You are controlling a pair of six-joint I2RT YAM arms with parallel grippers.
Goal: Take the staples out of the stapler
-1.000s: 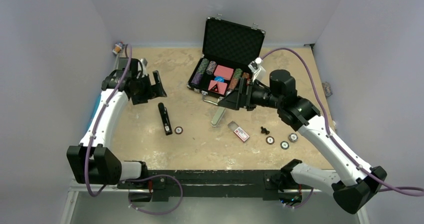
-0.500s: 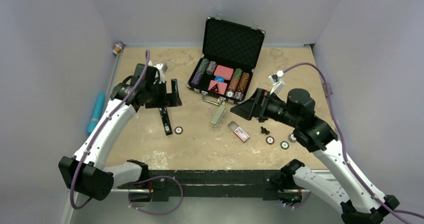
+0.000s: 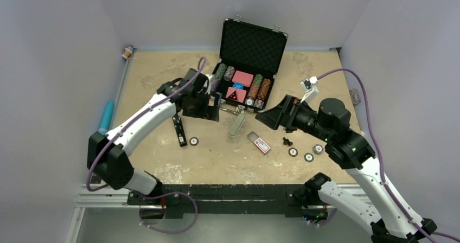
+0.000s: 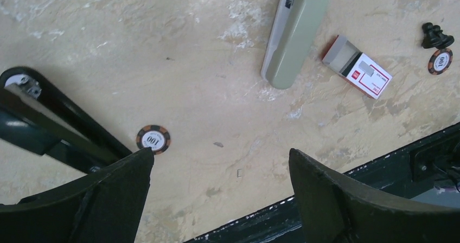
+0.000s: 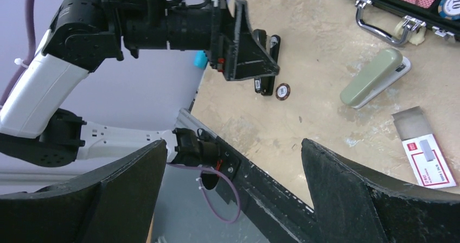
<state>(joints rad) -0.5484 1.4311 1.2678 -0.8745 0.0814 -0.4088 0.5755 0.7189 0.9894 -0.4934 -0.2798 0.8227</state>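
The black stapler [image 3: 179, 129] lies flat on the table, left of centre, its length running near to far. In the left wrist view it [image 4: 49, 129] lies just left of my left finger; in the right wrist view it [image 5: 264, 84] is partly hidden behind the left gripper. My left gripper [image 3: 207, 112] hovers open and empty just right of the stapler's far end; it also shows in its wrist view [image 4: 219, 161]. My right gripper [image 3: 269, 118] is open and empty, raised over the table right of centre, apart from the stapler.
A grey-green stapler [image 3: 237, 125] and a staple box [image 3: 260, 144] lie mid-table. An open black poker-chip case [image 3: 252, 48] stands at the back. Loose chips [image 3: 193, 141] [image 3: 308, 157] and a small black piece [image 3: 287, 141] lie about. A blue tube [image 3: 106, 118] lies by the left wall.
My left arm has swung from the back left to the right, over and past the black stapler. My right gripper has drawn back to the right. Both stay open.
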